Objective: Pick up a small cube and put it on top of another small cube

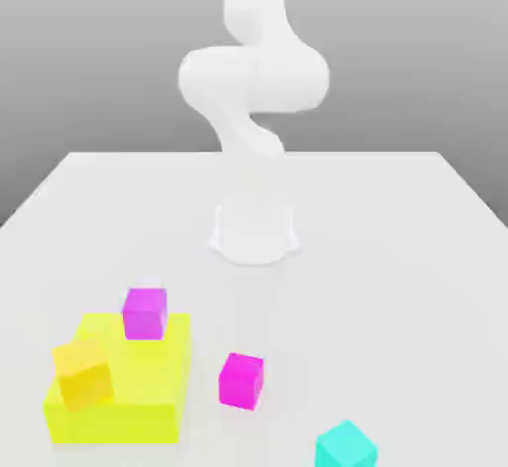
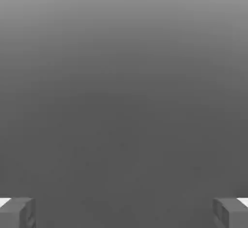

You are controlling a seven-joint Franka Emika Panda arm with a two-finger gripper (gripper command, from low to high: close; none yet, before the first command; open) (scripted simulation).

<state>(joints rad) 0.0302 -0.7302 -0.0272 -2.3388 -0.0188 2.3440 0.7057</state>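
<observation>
The arm [image 1: 253, 68] is plain matte white all over, built of fat rounded segments that swell into smooth, bulbous joints, with no cables, screws or markings that I can make out. It rises from a short white cylindrical base [image 1: 254, 233] with a slightly flared foot. In the hand view, the fingertips [image 2: 17, 212] are squared grey blocks with a pale, near-white facet on each outer corner.
</observation>
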